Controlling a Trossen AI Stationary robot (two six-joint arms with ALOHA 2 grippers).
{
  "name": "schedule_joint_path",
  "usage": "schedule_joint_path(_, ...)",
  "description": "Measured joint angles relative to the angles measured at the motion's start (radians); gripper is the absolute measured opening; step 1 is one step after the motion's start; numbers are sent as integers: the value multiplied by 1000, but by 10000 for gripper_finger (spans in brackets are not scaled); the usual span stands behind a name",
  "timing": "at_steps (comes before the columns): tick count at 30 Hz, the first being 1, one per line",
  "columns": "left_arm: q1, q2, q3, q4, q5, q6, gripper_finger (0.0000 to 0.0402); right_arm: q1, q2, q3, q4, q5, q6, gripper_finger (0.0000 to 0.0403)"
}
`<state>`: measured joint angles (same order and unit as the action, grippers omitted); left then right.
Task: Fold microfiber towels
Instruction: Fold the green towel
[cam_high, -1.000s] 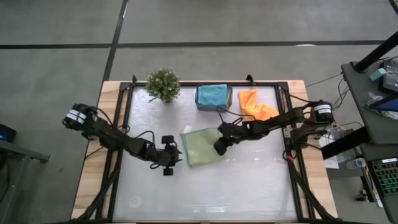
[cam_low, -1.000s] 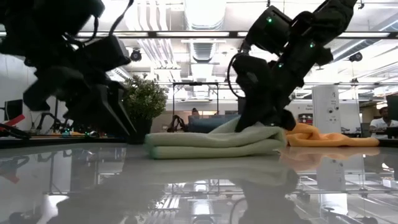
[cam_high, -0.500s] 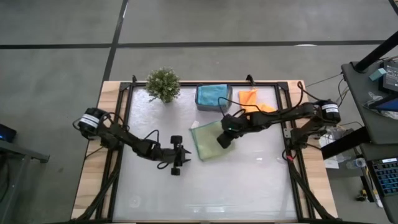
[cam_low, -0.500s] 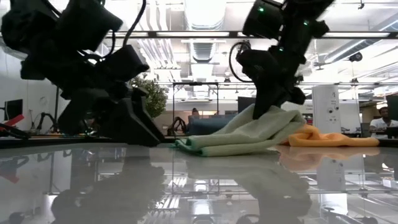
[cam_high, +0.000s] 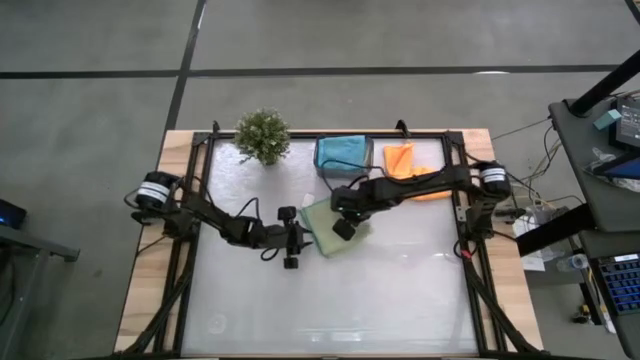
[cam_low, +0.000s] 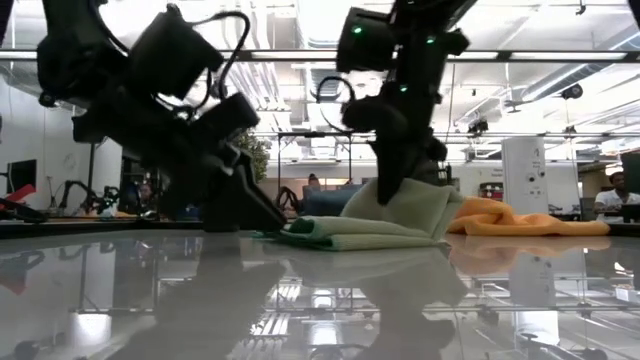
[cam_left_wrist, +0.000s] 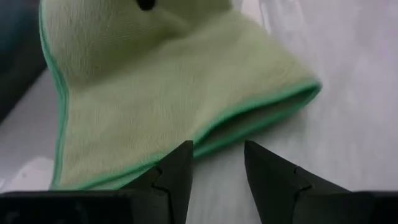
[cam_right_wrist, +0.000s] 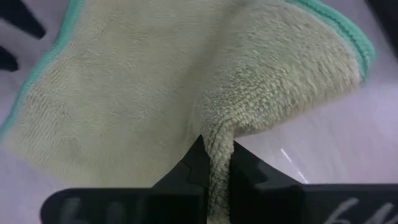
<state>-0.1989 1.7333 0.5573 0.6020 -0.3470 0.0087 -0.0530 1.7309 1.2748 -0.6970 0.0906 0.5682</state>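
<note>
A light green microfiber towel (cam_high: 322, 232) lies doubled over at mid-table, with part of it raised. My right gripper (cam_high: 343, 228) is shut on it from above. My left gripper (cam_high: 303, 238) stands open low over the table at the towel's left side. Its fingertips (cam_left_wrist: 186, 155) are at the towel's layered edge (cam_left_wrist: 249, 118); I cannot tell whether they touch it. A teal towel (cam_high: 342, 150) lies in the grey bin (cam_high: 320, 165). An orange towel (cam_high: 403, 163) lies crumpled at the far right. My right gripper pinches a bunched fold of the green towel (cam_right_wrist: 214, 146) between its two shut fingers, which come steeply from above. The pinched part is pulled up into a peak (cam_low: 400, 200). The rest slopes down and lies on the table (cam_low: 330, 238).
A small potted plant (cam_high: 262, 135) stands at the far left of the table. The grey bin sits at the far edge, just beyond the green towel. White tabletop (cam_high: 380, 300) stretches toward the near edge.
My right gripper has risen and gone slightly toward the table's far edge, tipping steeper. It has pulled the towel's right part up and over, while the left part stays on the table. My left gripper has come down and moved right to the towel's edge.
</note>
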Motion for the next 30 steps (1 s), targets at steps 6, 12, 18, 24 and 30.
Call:
schedule_joint_path(6, 3, 66, 2, 38, -4, -9, 130, 7, 69, 94, -15, -1, -54, 18)
schedule_joint_path(12, 3, 95, 3, 87, -5, -24, 130, 9, 82, 126, 14, -2, -55, 18)
schedule_joint_path(18, 3, 95, 3, 86, -4, -25, 130, 19, 86, 124, 69, -12, -45, 18)
schedule_joint_path(24, 3, 95, 2, 86, -3, -28, 130, 40, 116, 127, 115, -22, -46, 18)
schedule_joint_path(30, 3, 95, 1, 91, -2, -28, 130, 42, 148, 127, 180, -23, -56, 36)
